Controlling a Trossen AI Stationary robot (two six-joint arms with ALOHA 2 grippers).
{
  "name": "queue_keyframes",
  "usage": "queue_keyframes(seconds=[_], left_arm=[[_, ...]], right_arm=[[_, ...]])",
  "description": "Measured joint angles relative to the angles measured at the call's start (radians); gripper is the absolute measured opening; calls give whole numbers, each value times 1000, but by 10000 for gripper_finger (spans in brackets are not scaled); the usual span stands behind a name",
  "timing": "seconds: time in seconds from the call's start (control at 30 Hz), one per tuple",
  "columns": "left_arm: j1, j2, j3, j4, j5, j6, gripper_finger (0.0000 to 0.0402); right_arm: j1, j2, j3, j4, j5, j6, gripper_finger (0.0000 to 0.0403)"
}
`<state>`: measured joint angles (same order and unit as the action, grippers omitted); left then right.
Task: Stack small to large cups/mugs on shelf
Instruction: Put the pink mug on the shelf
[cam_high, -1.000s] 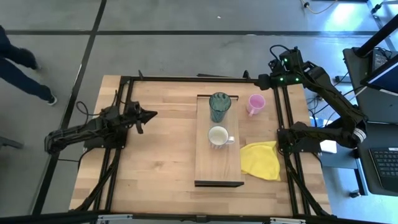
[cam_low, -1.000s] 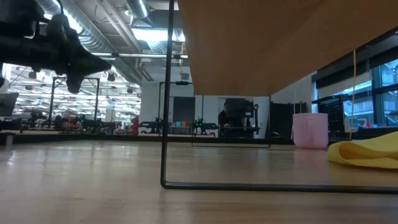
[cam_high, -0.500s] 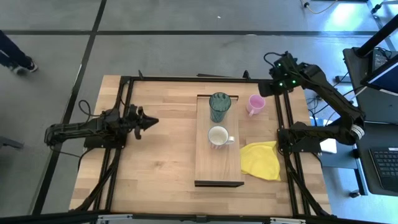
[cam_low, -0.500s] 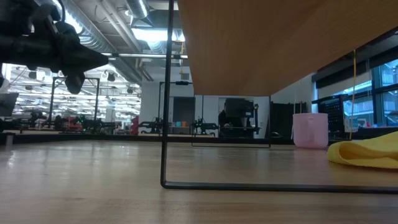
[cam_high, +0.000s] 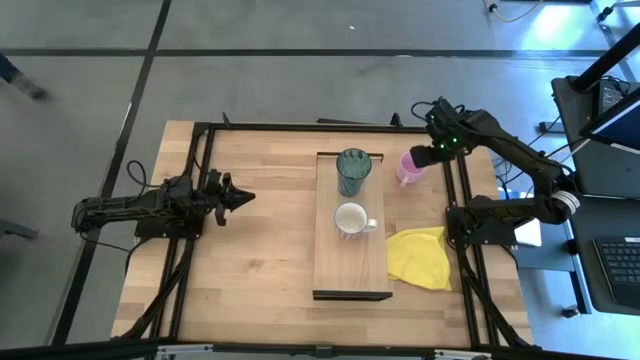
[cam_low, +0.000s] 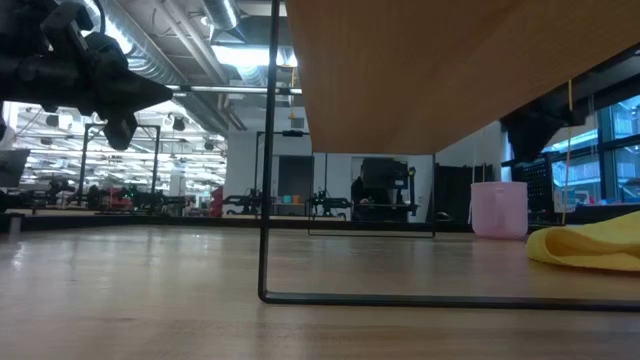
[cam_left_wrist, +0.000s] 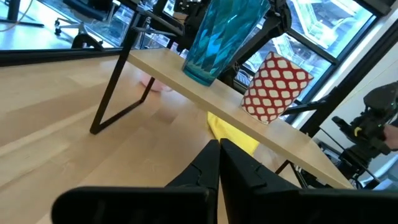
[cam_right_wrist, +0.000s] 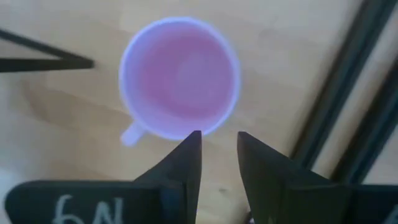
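The pink mug (cam_high: 411, 167) stands on the tabletop, right of the shelf's far end; it also shows in the low view (cam_low: 498, 209). The teal tumbler (cam_high: 352, 171) and the white mug (cam_high: 350, 218), red-patterned on its outside (cam_left_wrist: 274, 88), stand on the raised light-wood shelf (cam_high: 351, 275). My right gripper (cam_right_wrist: 217, 144) is open and points down over the pink mug's rim (cam_right_wrist: 179, 78); I cannot see it touching. My left gripper (cam_high: 243, 196) is shut and empty, held above the table left of the shelf, pointing at it.
A yellow cloth (cam_high: 420, 256) lies on the table right of the shelf's near half. The shelf stands on thin black wire legs (cam_low: 268, 200). Black frame rails (cam_high: 462, 200) run along the table's sides. Bare wood lies between my left gripper and the shelf.
My right gripper has swung from over the table's far right corner toward the near side, coming down over the pink mug. My left gripper has shifted a little toward the near edge, then kept still. The cups have not moved.
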<state>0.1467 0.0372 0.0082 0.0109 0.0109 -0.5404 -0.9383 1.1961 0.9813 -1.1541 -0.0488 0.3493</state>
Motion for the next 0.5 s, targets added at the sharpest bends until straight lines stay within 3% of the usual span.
queue_keyframes(seconds=[0.13, 0.5], left_arm=[[0, 0, 0, 0, 1, 0, 15], [0, 0, 0, 0, 2, 1, 22]], right_arm=[[-22, 0, -1, 48, 5, -17, 113], [-62, 0, -136, 181, 6, 11, 190]])
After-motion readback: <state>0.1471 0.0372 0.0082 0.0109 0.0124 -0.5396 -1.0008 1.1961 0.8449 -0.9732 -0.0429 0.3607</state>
